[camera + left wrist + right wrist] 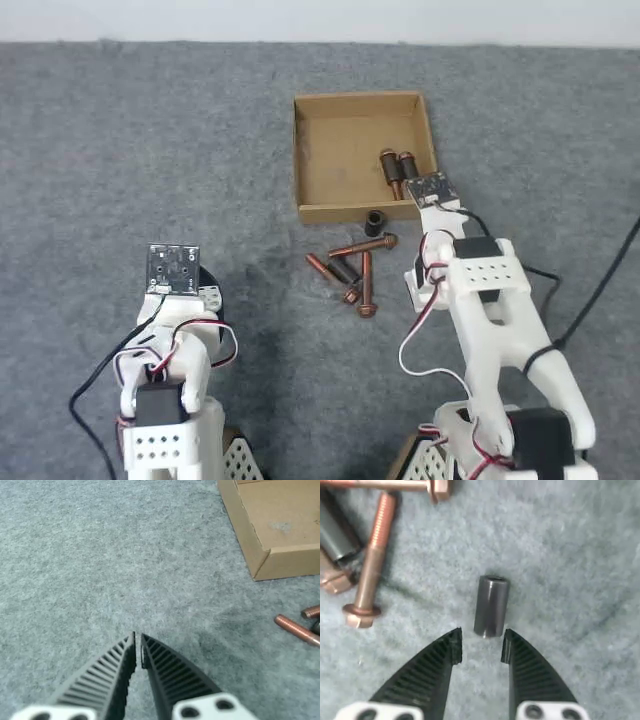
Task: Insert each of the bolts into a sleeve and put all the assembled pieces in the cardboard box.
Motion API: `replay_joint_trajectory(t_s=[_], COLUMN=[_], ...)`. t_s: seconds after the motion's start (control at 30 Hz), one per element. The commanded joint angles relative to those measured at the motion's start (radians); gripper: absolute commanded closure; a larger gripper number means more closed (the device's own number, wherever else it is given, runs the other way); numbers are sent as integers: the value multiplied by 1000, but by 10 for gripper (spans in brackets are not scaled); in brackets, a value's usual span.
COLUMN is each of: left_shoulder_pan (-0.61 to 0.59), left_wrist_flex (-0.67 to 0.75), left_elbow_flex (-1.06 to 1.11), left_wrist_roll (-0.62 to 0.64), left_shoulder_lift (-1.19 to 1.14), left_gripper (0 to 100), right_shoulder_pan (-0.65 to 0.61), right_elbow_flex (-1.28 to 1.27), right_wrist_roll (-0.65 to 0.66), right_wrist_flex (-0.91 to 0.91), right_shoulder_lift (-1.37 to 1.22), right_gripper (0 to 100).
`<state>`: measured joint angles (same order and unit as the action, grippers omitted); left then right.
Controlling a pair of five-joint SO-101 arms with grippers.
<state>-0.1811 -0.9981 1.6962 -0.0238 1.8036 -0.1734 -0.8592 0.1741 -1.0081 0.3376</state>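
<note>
Your right gripper [481, 641] stands partly open, tips flanking a lying sleeve's [491, 606] near end, not clamping it — your left gripper [138, 640] is nearly closed, empty.

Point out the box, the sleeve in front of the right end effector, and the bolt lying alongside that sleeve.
Box [345, 150], high view, bare floor inside it.
Sleeve [491, 606], right wrist view, middle of its barrel.
Bolt [376, 555], right wrist view, mid-shank.
</note>
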Motion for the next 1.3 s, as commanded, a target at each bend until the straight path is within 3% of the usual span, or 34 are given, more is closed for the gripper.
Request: replay_joint_trajectory(t_s=[0.0,0.2,0.7,0.87,1.03,1.27], left_shoulder_pan=[-6,-6,-6,-6,-8,-40], left_wrist_flex=[28,28,28,28,26,26], left_elbow_flex=[-12,-12,-12,-12,-12,-12], left_wrist_roll=[-8,-8,-8,-8,-8,-6], left_shoulder_lift=[15,15,15,15,15,15], left_gripper=[988,988,988,988,988,988], right_shoulder_pan=[2,12,51,51,61,173], right_elbow_flex=[-5,-5,14,12,12,18], right_wrist_roll=[17,18,20,58,66,2], right_wrist_flex=[54,176,162,162,153,127], right_shoulder_lift=[8,-122,-157,-159,-151,-137], right_gripper=[885,886,889,997,991,991])
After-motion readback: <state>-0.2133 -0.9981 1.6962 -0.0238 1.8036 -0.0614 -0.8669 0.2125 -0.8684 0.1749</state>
